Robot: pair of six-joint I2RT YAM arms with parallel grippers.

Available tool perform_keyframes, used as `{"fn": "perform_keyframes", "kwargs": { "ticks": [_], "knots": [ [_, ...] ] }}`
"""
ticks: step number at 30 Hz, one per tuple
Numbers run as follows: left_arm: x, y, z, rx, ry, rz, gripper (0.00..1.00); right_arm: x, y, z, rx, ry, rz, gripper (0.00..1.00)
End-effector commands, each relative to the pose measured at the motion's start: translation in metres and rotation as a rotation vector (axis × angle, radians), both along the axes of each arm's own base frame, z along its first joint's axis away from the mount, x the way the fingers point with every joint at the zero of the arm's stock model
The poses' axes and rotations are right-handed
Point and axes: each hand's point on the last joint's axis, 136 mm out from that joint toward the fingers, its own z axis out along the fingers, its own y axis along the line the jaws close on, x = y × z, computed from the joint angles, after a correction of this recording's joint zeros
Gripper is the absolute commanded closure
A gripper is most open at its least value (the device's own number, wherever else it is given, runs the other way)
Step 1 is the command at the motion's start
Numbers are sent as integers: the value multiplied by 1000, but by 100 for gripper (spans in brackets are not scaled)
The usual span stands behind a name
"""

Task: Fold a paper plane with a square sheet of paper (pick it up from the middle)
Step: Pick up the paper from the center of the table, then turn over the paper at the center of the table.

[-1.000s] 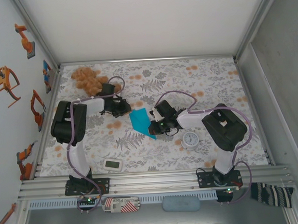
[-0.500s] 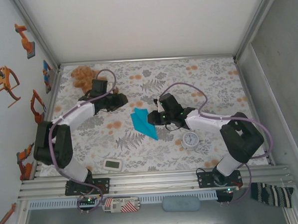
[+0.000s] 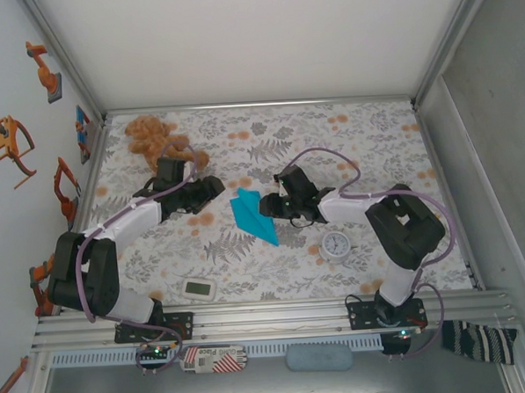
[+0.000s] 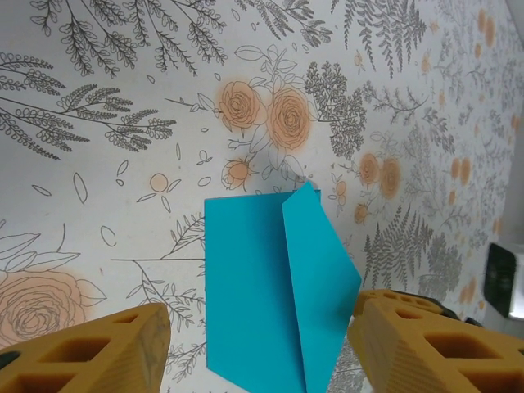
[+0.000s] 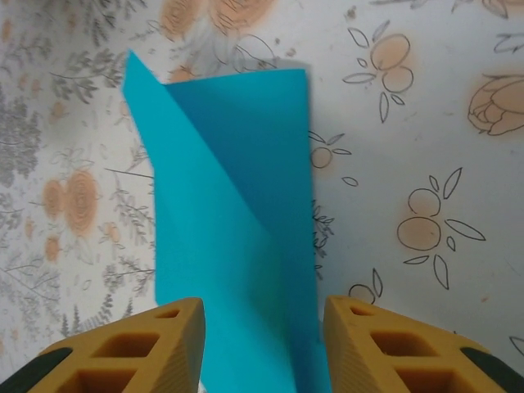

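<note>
Lying flat on the floral table (image 3: 374,147), the paper plane (image 3: 252,216) sits just left of centre in the overhead view. It is a narrow turquoise dart, broad at its upper end and tapering to a point toward the lower right. The left gripper (image 3: 214,188) stands just to its upper left and the right gripper (image 3: 267,207) close against its right edge.

From the left wrist, the paper plane (image 4: 274,286) occupies the lower middle of the frame, with one diagonal flap laid over a plainer panel. The left gripper (image 4: 262,307) has its fingers spread wide at the bottom corners, holding nothing.

From the right wrist, the paper plane (image 5: 229,205) runs from the upper left down to the bottom edge between the fingers. The right gripper (image 5: 262,304) is also parted, and the paper looks to rest on the cloth below it rather than being pinched.

Judging by the shape, the folding is at or near its last crease — both tools are unclenched and the dart lies on its own. If another fold is wanted, one gripper would need to pin the body while the other lifts a loose edge. Thin paper will slide on the cloth unless it is held down.

The clock (image 3: 336,244) sits near the point at lower right, and the teddy bear (image 3: 154,139) is well apart at upper left.
</note>
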Motion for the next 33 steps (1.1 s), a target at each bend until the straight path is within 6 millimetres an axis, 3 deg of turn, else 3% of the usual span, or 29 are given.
{"fn": "perform_keyframes", "kwargs": {
  "ticks": [1,7,14,17,23,28,33],
  "knots": [
    [4,-8,7,-58,-13,0,35,13,14,10,49,-32,27,61],
    [5,-10,10,-65,-18,-5,35,13,23,19,99,-52,56,75],
    [4,-12,20,-83,-34,-20,34,13,28,38,150,-88,73,99],
    [3,-15,39,-129,-70,-15,34,14,29,65,212,-140,63,100],
    [-1,-25,88,-273,-173,-14,24,22,20,140,331,-292,20,100],
    [-10,-50,136,-456,-304,-79,20,30,21,197,513,-355,11,100],
    [-22,-79,173,-533,-423,-202,20,35,23,236,673,-370,18,100]
  ]
}}
